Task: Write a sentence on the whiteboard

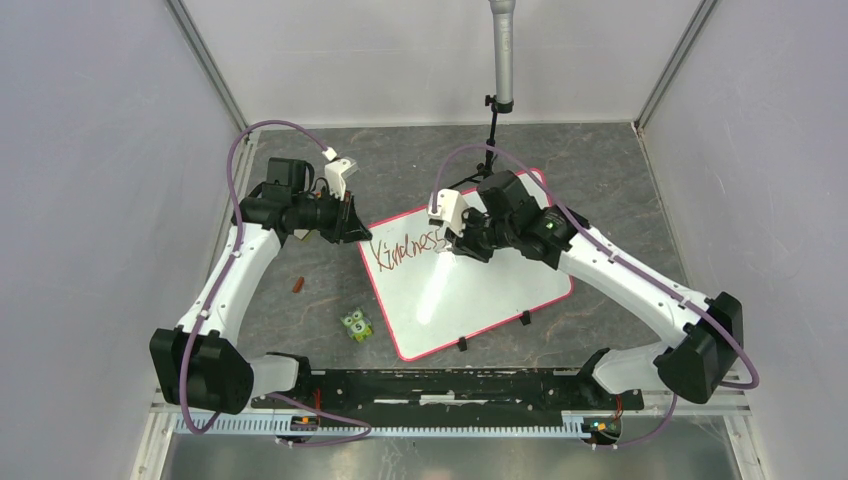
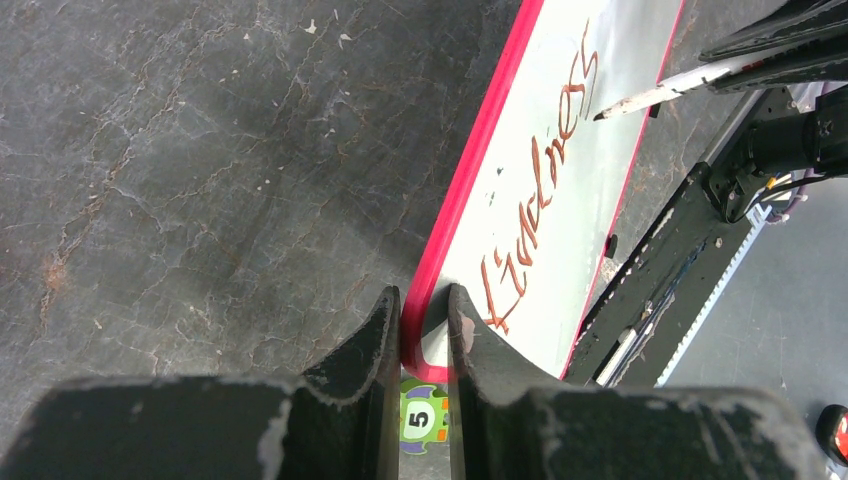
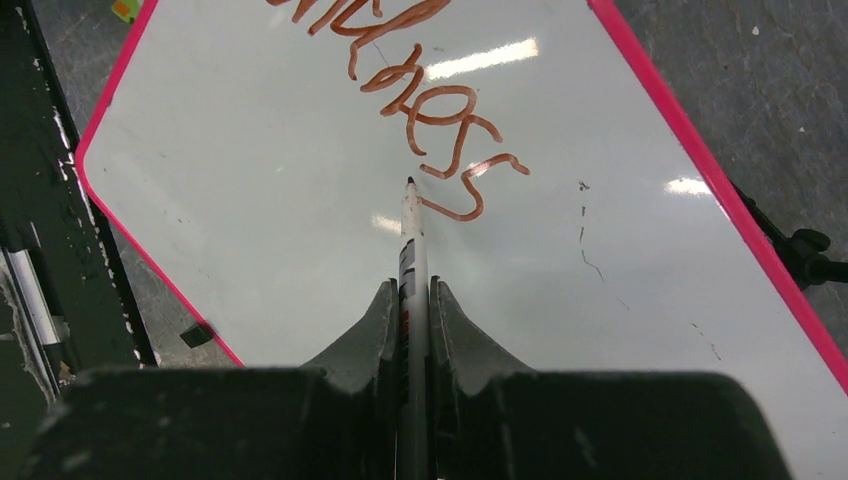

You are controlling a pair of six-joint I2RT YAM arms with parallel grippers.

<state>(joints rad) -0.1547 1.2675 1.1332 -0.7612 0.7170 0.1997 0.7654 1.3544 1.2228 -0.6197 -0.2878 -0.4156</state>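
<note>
The whiteboard lies tilted on the dark table, white with a red-pink frame. One word of the sentence shows on it in brownish-red script, "Kindness"; it also shows in the left wrist view and in the right wrist view. My left gripper is shut on the board's frame at its left corner. My right gripper is shut on a white marker, its tip just off the last "s" over the board.
A small green owl toy with a "5" sits by the board's near-left edge. A small brown-red cap-like piece lies left of it. A black stand rises behind the board. Grey walls enclose the table.
</note>
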